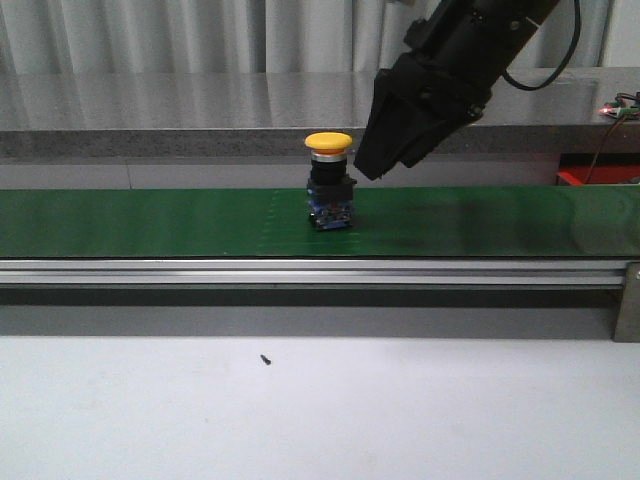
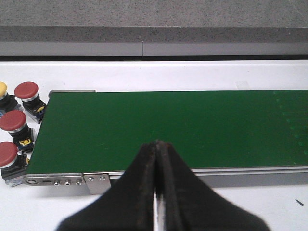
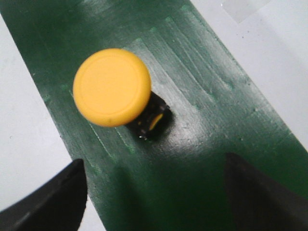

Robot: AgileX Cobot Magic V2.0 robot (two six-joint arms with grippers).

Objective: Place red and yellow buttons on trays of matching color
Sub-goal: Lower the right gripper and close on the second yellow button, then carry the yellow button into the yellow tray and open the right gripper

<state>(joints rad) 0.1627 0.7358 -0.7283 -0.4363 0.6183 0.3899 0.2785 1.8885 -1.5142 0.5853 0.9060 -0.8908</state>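
Observation:
A yellow button [image 1: 329,143] with a black and blue base stands upright on the green belt [image 1: 150,222]. My right gripper [image 1: 368,165] hangs just to its right and slightly above the belt. In the right wrist view the yellow button [image 3: 112,86] lies ahead of the right gripper [image 3: 154,161], which is open and holds nothing. My left gripper [image 2: 158,143] is shut and empty over the near edge of the belt [image 2: 192,125]. Three red buttons [image 2: 13,121] and part of another yellow button [image 2: 2,89] stand off the belt's end. A red tray is partly in view behind the belt at the far right.
An aluminium rail [image 1: 300,272] runs along the belt's front edge. A small dark screw [image 1: 266,359] lies on the white table. A grey counter [image 1: 180,100] runs behind the belt. A metal bracket [image 2: 96,180] sits at the belt's corner.

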